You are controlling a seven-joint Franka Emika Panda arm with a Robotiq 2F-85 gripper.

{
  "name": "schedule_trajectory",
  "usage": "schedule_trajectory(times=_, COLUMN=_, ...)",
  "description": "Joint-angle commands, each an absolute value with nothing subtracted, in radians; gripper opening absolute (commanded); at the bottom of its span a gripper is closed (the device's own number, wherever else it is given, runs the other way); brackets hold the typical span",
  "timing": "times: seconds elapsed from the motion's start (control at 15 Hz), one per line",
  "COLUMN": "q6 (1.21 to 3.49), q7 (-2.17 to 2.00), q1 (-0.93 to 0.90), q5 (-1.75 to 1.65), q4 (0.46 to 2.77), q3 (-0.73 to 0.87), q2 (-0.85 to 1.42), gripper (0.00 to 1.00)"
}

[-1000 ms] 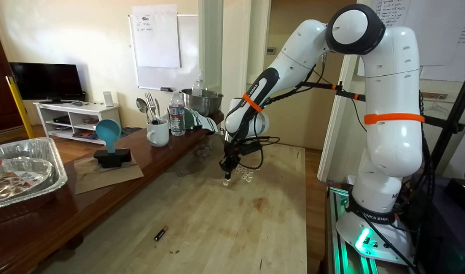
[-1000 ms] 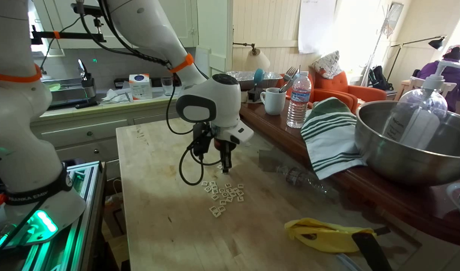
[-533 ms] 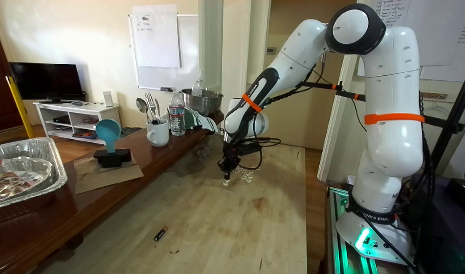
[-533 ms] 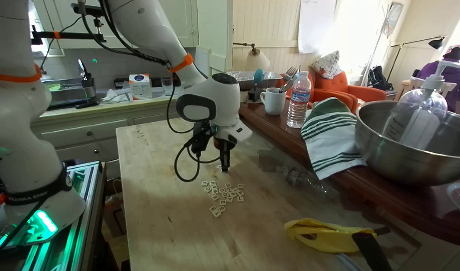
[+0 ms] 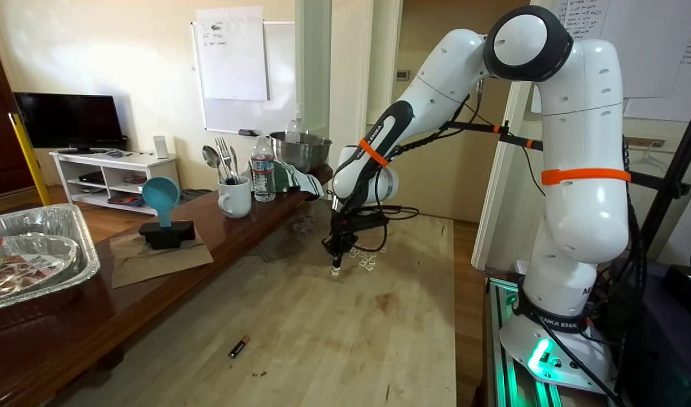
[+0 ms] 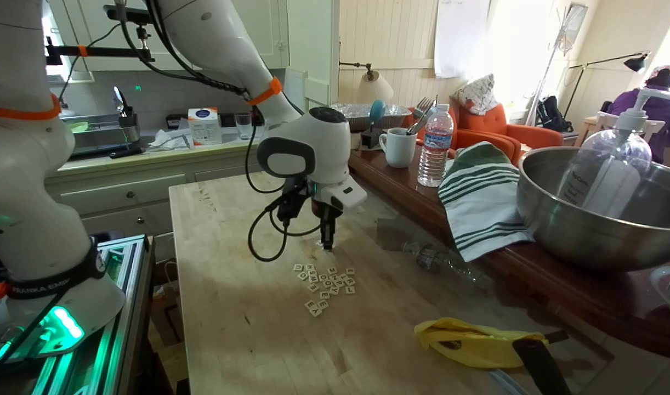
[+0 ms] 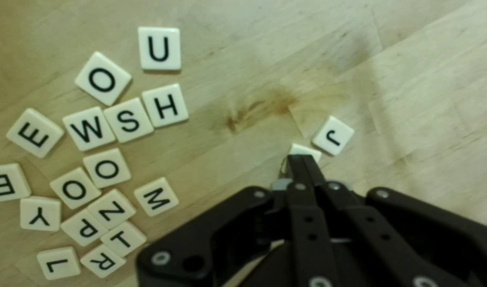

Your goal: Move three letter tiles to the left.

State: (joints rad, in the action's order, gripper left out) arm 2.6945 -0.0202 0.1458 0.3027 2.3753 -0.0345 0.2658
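Observation:
The letter tiles are small cream squares with black letters. Most lie in a loose cluster, seen in both exterior views and on the left of the wrist view. Apart from it, a J tile and a second tile lie close together. My gripper has its fingers pressed together, with nothing visible between them. The fingertips are over the second tile and hide its letter; whether they touch it I cannot tell. The gripper points down at the table in both exterior views.
A yellow object lies on the wooden table, as does a battery. A raised brown ledge along one side bears a mug, a water bottle and a steel bowl. A clear bottle lies beside the ledge.
My gripper has moved and turned slightly, with its tip a few pixels further left in both exterior views. Its cable loop has swung left. The tile cluster has not moved.

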Motion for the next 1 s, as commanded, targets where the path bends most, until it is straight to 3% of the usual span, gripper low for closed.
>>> schedule_trajectory(times=0.0, q6=2.676, q7=-0.057, q1=0.129, q5=0.332, q4=2.347, q3=-0.025, q2=0.298, gripper=0.00)
schedule_trajectory(times=0.93, q6=2.598, q7=-0.074, q1=0.127, q5=0.361, q4=2.327, q3=-0.026, q2=0.304, gripper=0.00)
